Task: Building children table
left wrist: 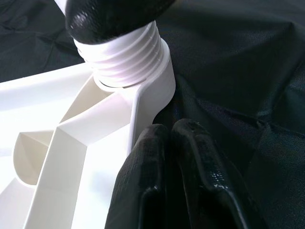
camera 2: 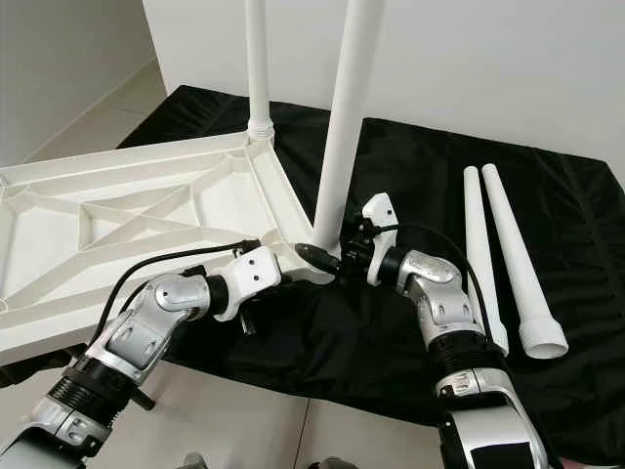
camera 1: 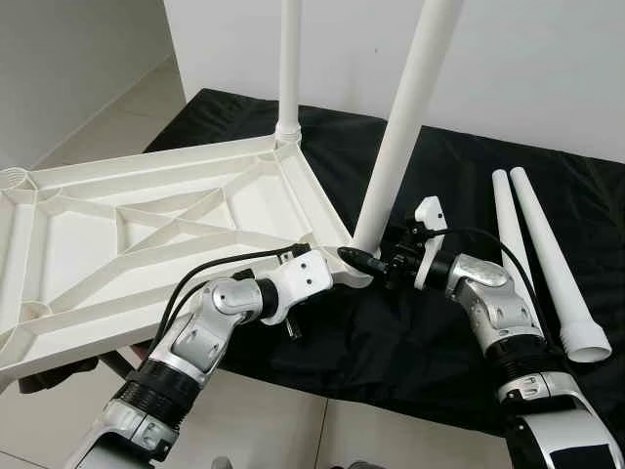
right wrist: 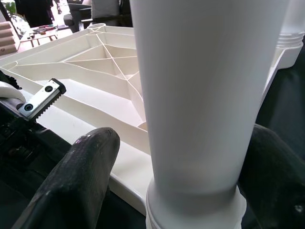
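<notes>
Two hands | right hand (camera 1: 363,258) clasps smooth tapered leg (camera 1: 402,127) | left hand (left wrist: 178,157) closed, beside ribbed tabletop (camera 1: 117,230)

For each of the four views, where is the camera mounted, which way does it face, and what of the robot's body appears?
Left eye view: on the head, looking forward and down at the upturned white tabletop on black cloth; both silver arms show.
Right eye view: same head, same scene, with two loose legs lying to the right.
Left wrist view: along the left hand, fingers together, by the threaded corner socket.
Right wrist view: along the right hand, fingers either side of the near leg.
Shared: both wrist views see that leg's corner.
</notes>
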Tool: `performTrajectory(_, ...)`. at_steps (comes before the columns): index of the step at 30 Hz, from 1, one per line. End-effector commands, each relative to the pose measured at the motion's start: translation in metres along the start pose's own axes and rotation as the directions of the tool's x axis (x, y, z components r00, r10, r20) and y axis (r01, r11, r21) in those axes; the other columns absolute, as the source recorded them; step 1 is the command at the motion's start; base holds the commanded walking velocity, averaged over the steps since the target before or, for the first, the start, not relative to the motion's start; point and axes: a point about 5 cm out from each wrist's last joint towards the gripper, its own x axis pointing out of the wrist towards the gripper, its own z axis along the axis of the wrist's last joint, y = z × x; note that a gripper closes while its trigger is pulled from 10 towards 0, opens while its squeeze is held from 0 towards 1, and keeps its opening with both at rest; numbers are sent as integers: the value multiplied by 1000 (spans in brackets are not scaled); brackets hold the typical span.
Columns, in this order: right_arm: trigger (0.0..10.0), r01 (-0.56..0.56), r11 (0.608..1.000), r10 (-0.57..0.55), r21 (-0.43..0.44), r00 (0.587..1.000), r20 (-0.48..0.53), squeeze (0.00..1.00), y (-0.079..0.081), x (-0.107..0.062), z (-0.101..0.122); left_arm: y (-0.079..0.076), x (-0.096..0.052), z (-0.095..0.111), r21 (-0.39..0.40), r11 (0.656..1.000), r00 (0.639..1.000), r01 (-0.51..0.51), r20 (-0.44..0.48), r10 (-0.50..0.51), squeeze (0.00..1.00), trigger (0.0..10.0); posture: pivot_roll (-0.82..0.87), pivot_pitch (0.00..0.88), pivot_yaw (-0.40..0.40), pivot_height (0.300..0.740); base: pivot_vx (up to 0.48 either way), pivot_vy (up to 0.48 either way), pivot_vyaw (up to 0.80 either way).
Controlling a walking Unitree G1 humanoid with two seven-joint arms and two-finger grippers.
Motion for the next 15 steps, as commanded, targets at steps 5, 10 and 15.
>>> performTrajectory(5, 10000, -18, 999, 18, -28, 1000, 0, 0, 0, 1, 2, -1, 0, 0, 2, 1000, 1000, 11, -2, -11, 0, 10000, -33, 32, -20, 740, 0, 0, 0)
performTrajectory(10, 10000, -14, 999, 15, -39, 1000, 2, 0, -2, 0, 1, -2, 0, 0, 3, 1000, 1000, 12, -3, -12, 0, 10000, -34, 35, -18, 740, 0, 0, 0)
performTrajectory(15, 10000, -13, 999, 13, -49, 1000, 0, 0, -4, 0, -1, -2, -1, 1, 4, 1000, 1000, 15, 0, -15, 0, 10000, -33, 41, -13, 740, 0, 0, 0)
